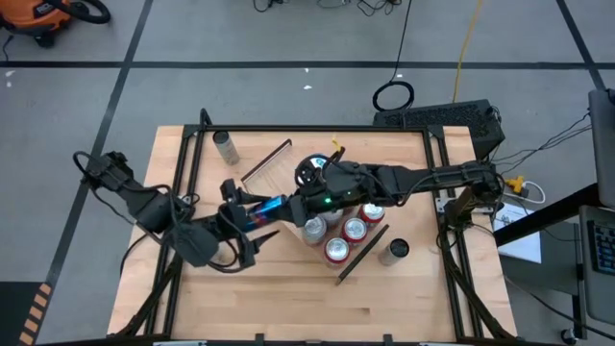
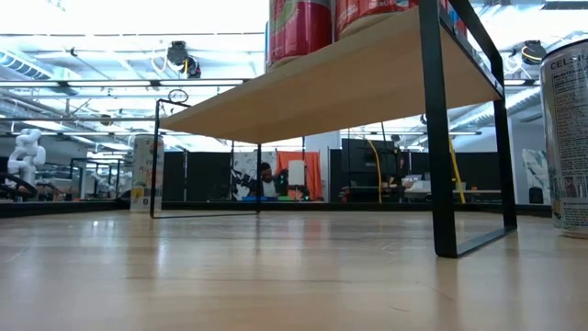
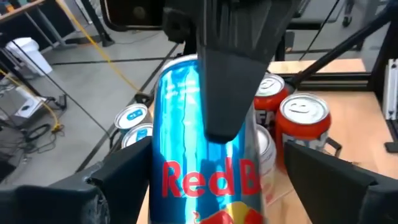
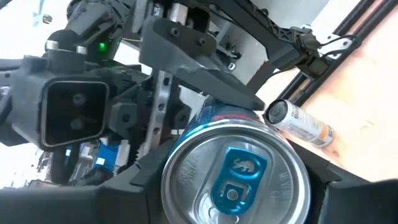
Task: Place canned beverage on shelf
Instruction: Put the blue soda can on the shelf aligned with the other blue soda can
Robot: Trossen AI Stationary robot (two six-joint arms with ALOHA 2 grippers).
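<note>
A blue Red Bull can (image 1: 270, 205) is in the air, roughly level, by the near left side of the shelf (image 1: 279, 163), a light-wood board with black rails. My right gripper (image 1: 293, 204) is shut on the can. My left gripper (image 1: 252, 213) is open, with one finger on each side of the can's lower half (image 3: 205, 186). There is a gap between the can and one finger (image 3: 323, 177). Three red cans (image 1: 354, 231) and some silver ones (image 1: 314, 231) stand on the shelf. Neither gripper shows in the low view. My right gripper pinches the blue can at its top end, a finger on each side of the rim (image 4: 180, 155). One finger (image 3: 227, 81) lies along the can's wall and the other is hidden behind the can. The fingers come level from the table's right. The can is lifted clear.
A pale can (image 1: 225, 146) stands on the table at the far left and another can (image 1: 396, 250) stands to the right of the shelf. A black loop of my right arm's cable is over the shelf's far side. From the low view, the shelf board (image 2: 349, 92) sits raised on black legs.
</note>
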